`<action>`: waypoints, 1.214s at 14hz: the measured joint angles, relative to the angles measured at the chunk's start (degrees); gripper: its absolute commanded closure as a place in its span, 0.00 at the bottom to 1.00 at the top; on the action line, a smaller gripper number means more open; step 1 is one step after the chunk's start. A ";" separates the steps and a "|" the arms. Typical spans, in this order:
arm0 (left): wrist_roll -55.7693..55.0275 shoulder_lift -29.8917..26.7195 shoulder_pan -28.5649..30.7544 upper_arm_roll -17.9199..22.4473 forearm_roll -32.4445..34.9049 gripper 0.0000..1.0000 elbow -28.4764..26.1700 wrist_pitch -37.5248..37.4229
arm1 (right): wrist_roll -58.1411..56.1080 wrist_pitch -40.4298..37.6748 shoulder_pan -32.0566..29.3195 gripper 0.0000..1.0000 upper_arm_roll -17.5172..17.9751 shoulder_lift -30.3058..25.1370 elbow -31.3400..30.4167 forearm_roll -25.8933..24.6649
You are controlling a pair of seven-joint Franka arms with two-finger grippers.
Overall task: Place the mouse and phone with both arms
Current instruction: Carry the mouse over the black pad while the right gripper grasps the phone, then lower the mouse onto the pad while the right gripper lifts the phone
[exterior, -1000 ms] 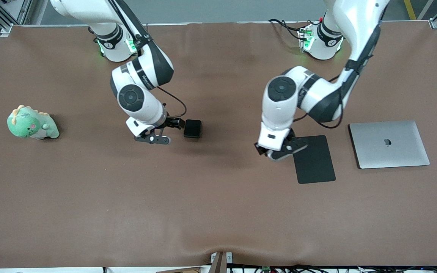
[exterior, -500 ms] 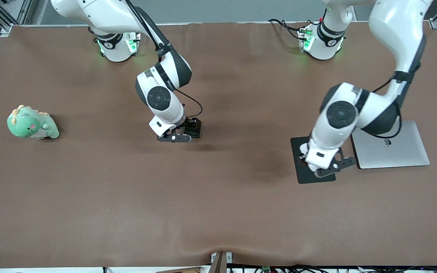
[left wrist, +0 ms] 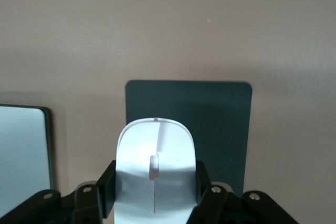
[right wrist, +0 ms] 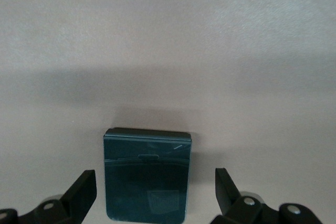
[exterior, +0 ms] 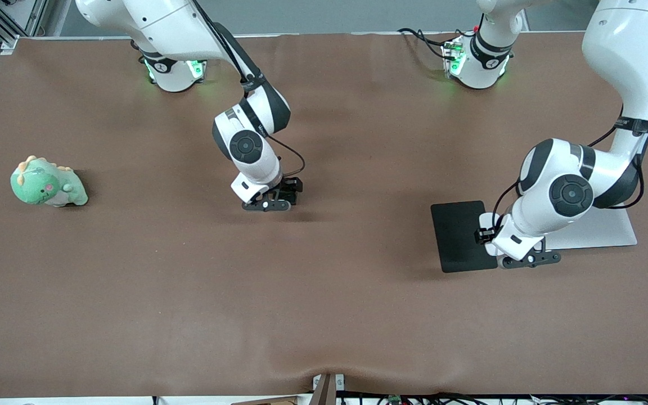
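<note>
Over the edge of the black mouse pad (exterior: 459, 236) nearest the silver laptop (exterior: 611, 233), the mouse (left wrist: 155, 169) is held by the left gripper (exterior: 518, 256), its two fingers pressed against the white shell's sides. From the wrist camera the pad (left wrist: 220, 124) is seen lying ahead of the mouse, with brown table (exterior: 324, 315) showing around it. Near the table's middle, the right gripper (exterior: 276, 198) is hung low over the phone (right wrist: 147, 177), with its fingers (right wrist: 81, 192) spread wide and the slab lying flat on the cloth between them, untouched as far as can be judged. In the front view the phone is almost wholly hidden under that gripper.

Two risks are suggested. The mouse is gripped on a smooth, curved shell, so a slip or a twist could be caused by a quick release or by a descent that meets the pad's edge instead of its flat. The phone is thin and lies flush, so the fingertips could be closed above its edges, or it could be pushed along the cloth if one finger arrives first.
</note>
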 measured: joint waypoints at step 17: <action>5.48 10.19 1.44 0.05 6.68 0.78 -0.32 11.10 | 2.30 2.76 2.30 1.00 -0.41 3.01 0.17 -0.02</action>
